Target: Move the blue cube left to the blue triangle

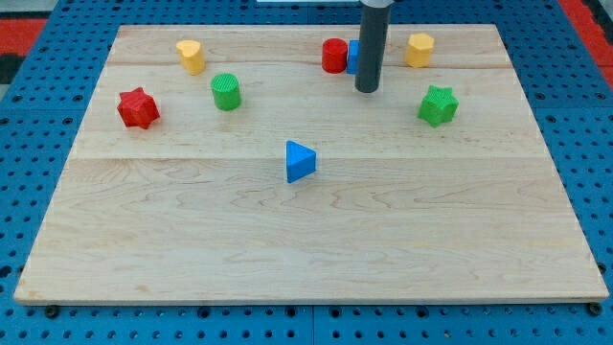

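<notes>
The blue cube (pixel 352 56) stands near the view's top, mostly hidden behind my rod, touching a red cylinder (pixel 333 56) on its left. The blue triangle (pixel 300 161) lies near the board's middle, below and left of the cube. My tip (pixel 367 89) rests on the board just below and slightly right of the blue cube, above and right of the blue triangle.
A yellow block (pixel 419 49) sits at the top right, a green star (pixel 438 104) below it. A yellow block (pixel 191 56) sits at the top left, a green cylinder (pixel 226 92) and a red star (pixel 138 107) below it. The wooden board (pixel 306 249) lies on a blue pegboard.
</notes>
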Controlling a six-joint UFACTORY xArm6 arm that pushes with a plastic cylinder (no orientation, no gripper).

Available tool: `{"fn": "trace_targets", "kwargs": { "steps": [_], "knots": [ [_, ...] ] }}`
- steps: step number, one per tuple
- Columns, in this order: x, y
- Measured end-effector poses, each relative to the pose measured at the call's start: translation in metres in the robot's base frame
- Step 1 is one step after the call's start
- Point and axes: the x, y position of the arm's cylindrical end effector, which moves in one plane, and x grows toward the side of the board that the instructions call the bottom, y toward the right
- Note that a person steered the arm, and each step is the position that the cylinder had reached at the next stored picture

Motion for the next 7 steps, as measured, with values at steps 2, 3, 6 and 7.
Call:
{"fn": "trace_targets", "kwargs": {
  "steps": [2, 3, 6, 7],
  "knots": [
    [-0.039, 0.029],
    [-0.043, 0.029],
    [-0.086, -0.002],
    [-0.066, -0.006]
  ]
}}
